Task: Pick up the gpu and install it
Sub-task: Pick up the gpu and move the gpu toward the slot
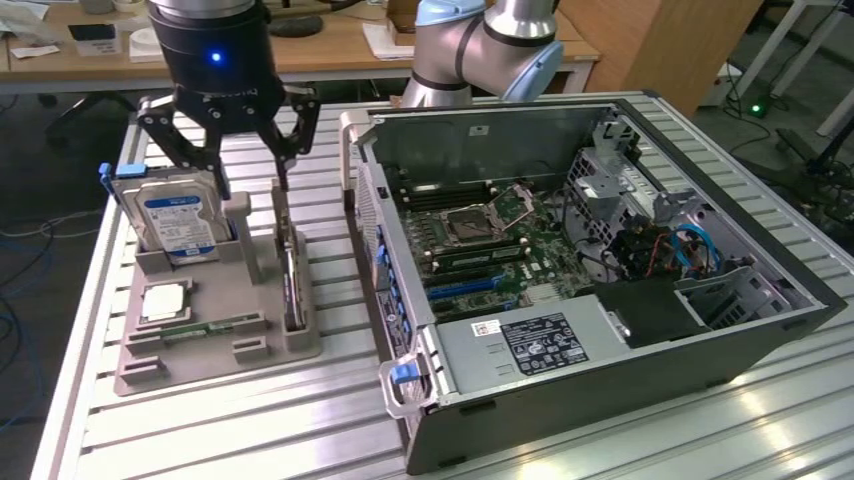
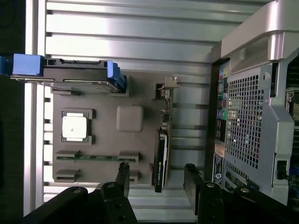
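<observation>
Position of end effector (image 1: 254, 172): hovering over the far end of the grey parts holder (image 1: 200, 352) on the exterior view's left, fingers spread wide apart and gripping nothing. The gpu (image 1: 291, 272) stands on edge in a slot along the holder's side nearest the computer case (image 1: 534, 108), not yet lifted. In the wrist view the gpu (image 2: 160, 161) sits in line with the gap between the two fingers of the end effector (image 2: 156, 179), closer to neither by any marked amount. The hard drive (image 1: 171, 222) stands upright in the holder just beside the left finger, so clearance on that side is judged tight. Step in hand is judged to be the approach for the pick. To do it well, the fingers should come down squarely either side of the thin board, centred, closing on its flat faces without tilting it in the slot, and the left finger must stay clear of the hard drive. A lopsided grip would likely cock the card and hamper seating it on the motherboard (image 1: 494, 250). The case lies open on the counter (image 1: 267, 425) to the right, interior exposed. Writing: the hard drive carries a blue and white label, and a dark label with white print (image 1: 534, 342) sits on the power supply at the near side of the case; no brand or text on either can be read
</observation>
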